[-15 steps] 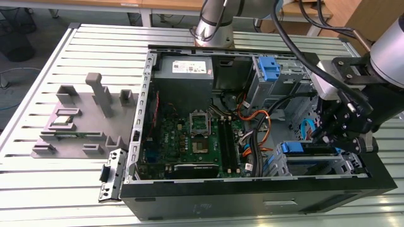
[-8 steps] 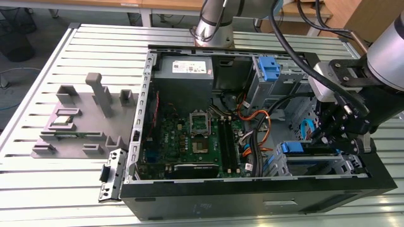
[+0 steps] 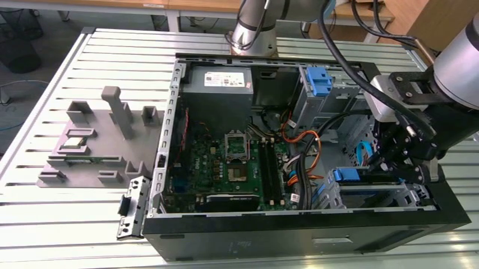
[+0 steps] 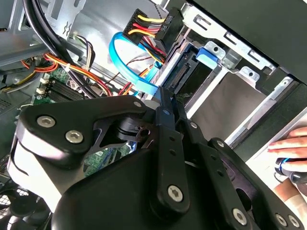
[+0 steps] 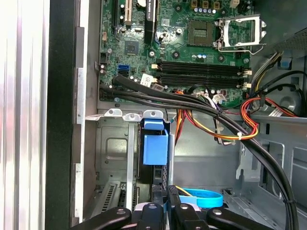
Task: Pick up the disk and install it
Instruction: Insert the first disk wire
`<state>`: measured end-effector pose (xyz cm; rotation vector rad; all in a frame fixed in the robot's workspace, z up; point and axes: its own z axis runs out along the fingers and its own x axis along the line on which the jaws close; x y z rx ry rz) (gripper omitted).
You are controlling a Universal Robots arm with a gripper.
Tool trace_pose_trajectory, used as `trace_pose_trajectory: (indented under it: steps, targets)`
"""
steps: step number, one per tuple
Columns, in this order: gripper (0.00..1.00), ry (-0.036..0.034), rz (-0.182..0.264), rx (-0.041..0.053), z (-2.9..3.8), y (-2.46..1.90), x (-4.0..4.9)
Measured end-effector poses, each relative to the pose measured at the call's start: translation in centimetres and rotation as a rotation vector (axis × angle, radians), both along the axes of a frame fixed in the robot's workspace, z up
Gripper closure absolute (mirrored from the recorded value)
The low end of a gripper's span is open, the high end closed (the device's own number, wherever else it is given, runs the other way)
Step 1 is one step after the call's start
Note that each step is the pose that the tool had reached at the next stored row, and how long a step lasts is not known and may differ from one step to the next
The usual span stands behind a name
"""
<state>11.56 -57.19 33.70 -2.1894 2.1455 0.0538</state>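
While the arm reaches into the open computer case point(image 3: 299, 224) at the exterior view's 3 o'clock side, the gripper point(image 3: 400, 159) hangs over the drive cage point(image 3: 389, 196) near the case's front. Its fingers point(image 5: 163, 211) stand close together, clamped on the disk point(image 5: 156, 165), which sits upright on edge in the cage slot, its blue rail tab point(image 5: 155, 143) uppermost. At 11 o'clock of the disk lies a blue data cable point(image 5: 204, 197). The motherboard point(image 3: 224, 162) lies toward 9 o'clock of the gripper.
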Motion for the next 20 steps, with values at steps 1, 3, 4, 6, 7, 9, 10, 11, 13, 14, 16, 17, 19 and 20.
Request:
trace_pose_trajectory:
  steps: [1,3,4,6,7,9,10,11,13,14,16,17,19,20]
  targets:
    - [0.84,0.0000,0.000,-0.0001,-0.03,0.00,0.00]
    - [0.84,0.0000,0.000,-0.0001,-0.06,0.00,-0.01]
    - [0.84,0.0000,0.000,0.0000,-0.07,0.00,-0.01]
    - [0.84,0.0000,0.000,-0.0003,-0.08,0.00,-0.01]
    - [0.84,0.0000,0.000,-0.0002,-0.10,0.00,-0.01]
    - [0.84,0.0000,0.000,-0.0002,-0.12,-0.01,-0.01]
    - [0.84,0.0000,0.000,-0.0003,-0.13,-0.01,-0.01]
    - [0.84,0.0000,0.000,-0.0003,-0.14,-0.01,-0.01]
    - [0.84,0.0000,0.000,-0.0004,-0.14,-0.01,-0.01]
    - [0.84,0.0000,0.000,-0.0004,-0.15,-0.01,-0.01]
    - [0.84,0.0000,0.000,0.0000,-0.24,-0.01,-0.01]
    - [0.84,0.0000,0.000,-0.0003,-0.27,-0.01,-0.01]
    - [0.84,0.0000,0.000,-0.0007,-0.34,-0.01,-0.01]
    - [0.84,0.0000,0.000,-0.0008,-0.36,-0.01,-0.01]
